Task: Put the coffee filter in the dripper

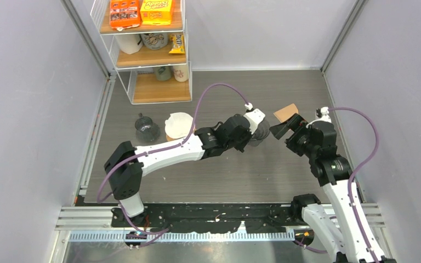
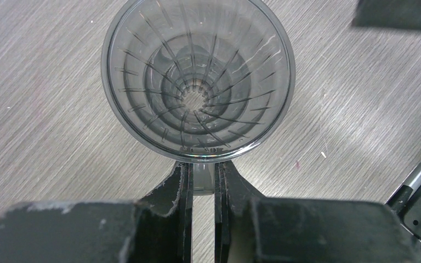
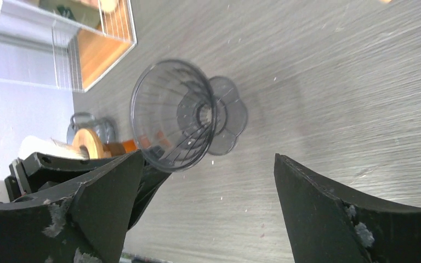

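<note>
Two arms are out over the worktop point(image 1: 225, 181). Left jaws are clamped on the handle tab of the clear dripper point(image 2: 197, 82), which is held up in the air right in front of them, ribbed cone facing up. Right jaws are spread wide, gripping nothing, and point at the dripper from its other side. The brown filter point(image 1: 286, 112) sits just past the right jaws' tips, so it's not in the dripper. Can't tell if it's lying flat. Well off beyond the left arm are a white filter stack point(image 1: 178, 125), a glass vessel point(image 1: 146, 129) and, furthest back, the shelf point(image 1: 161, 90).
</note>
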You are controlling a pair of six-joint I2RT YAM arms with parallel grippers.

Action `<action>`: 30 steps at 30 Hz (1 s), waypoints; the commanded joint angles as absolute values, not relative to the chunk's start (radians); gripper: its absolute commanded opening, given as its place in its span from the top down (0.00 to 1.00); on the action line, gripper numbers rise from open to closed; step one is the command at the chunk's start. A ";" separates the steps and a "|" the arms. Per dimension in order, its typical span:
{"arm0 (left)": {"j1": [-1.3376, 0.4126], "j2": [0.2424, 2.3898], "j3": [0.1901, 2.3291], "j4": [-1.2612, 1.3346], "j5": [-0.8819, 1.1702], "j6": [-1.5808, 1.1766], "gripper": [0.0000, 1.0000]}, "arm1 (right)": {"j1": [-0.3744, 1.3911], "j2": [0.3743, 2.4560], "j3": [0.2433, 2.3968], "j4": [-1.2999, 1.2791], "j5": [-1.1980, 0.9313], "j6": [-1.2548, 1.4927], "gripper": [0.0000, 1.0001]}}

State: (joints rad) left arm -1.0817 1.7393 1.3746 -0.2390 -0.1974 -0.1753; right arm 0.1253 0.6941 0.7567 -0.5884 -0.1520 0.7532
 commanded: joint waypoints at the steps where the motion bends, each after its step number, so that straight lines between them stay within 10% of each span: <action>1: -1.083 1.630 1.378 -0.132 -0.226 -0.151 1.00 | 0.126 0.619 0.821 -0.617 0.061 0.743 0.05; 30: -0.668 1.060 1.357 -0.527 -0.538 -0.295 1.00 | 0.126 0.572 0.624 -0.490 0.321 0.561 0.05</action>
State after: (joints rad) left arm -0.7517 1.1282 1.4216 -0.4412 -0.4252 -0.1997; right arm 0.1253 0.5686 0.6399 -0.5919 0.3019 0.6014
